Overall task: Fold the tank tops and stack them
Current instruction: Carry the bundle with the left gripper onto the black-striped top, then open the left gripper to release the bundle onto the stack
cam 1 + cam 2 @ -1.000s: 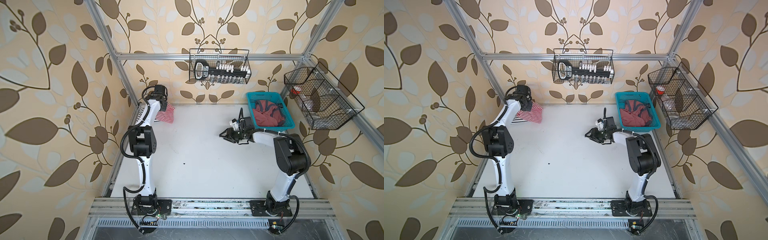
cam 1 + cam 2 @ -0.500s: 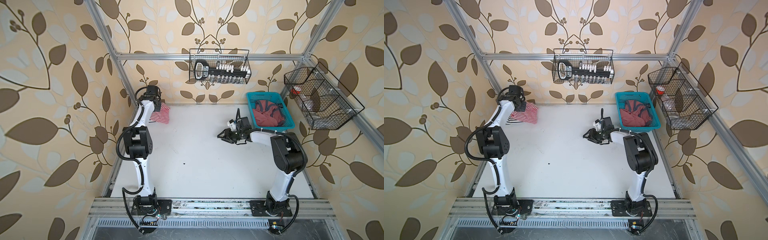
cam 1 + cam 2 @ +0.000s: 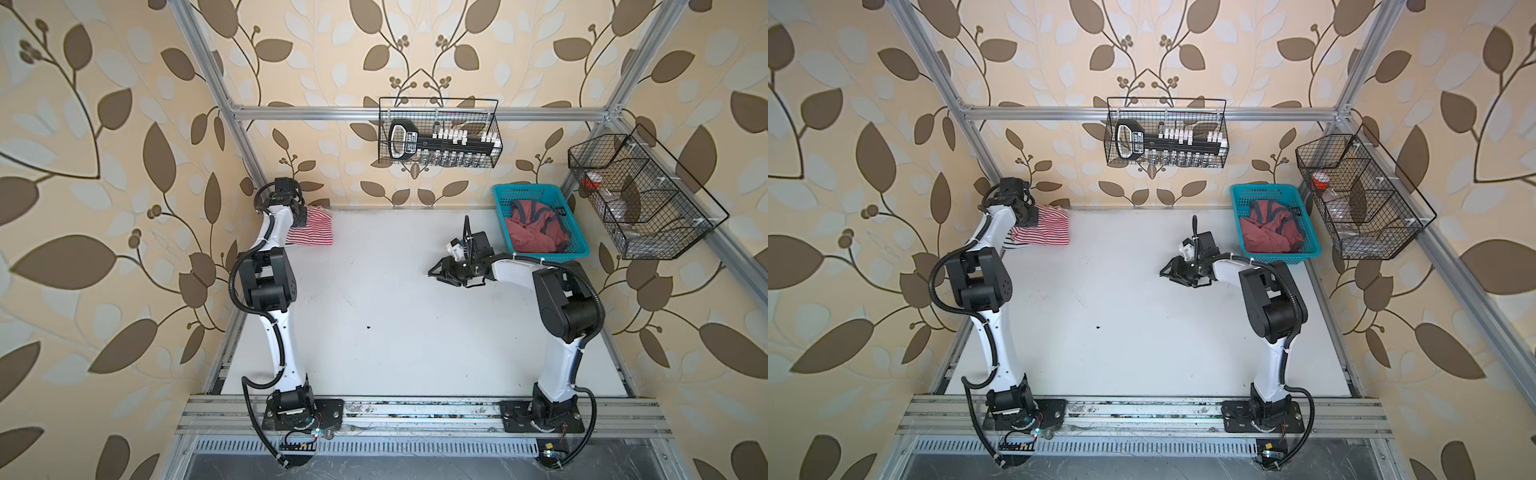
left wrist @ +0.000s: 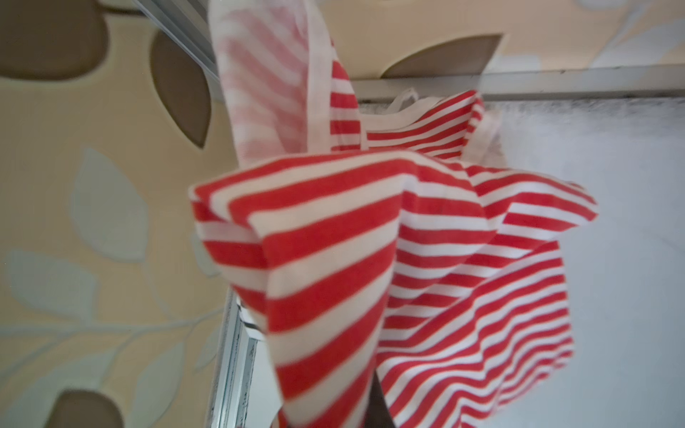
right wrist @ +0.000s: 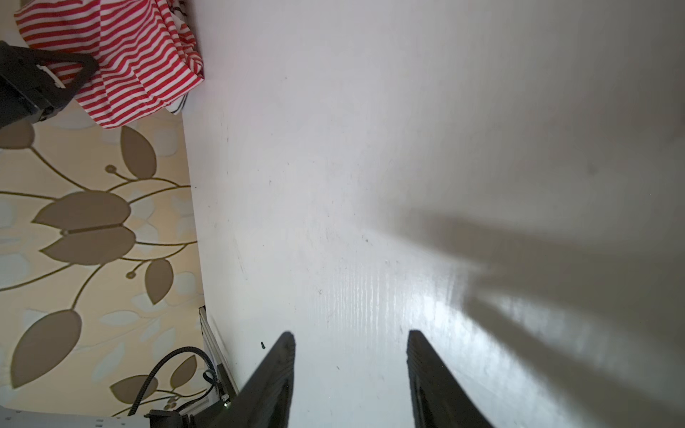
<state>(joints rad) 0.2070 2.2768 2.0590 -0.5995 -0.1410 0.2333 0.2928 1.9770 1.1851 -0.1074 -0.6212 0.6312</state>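
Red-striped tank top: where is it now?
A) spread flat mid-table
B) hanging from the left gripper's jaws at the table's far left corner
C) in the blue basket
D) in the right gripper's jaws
B: the red-striped tank top drapes from the shut left gripper at the far left corner, while the right gripper is open and empty over the table.

No text, label or number can be read anywhere.

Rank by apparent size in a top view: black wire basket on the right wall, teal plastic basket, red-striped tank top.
Largest first:
black wire basket on the right wall
teal plastic basket
red-striped tank top, bunched, partly hidden
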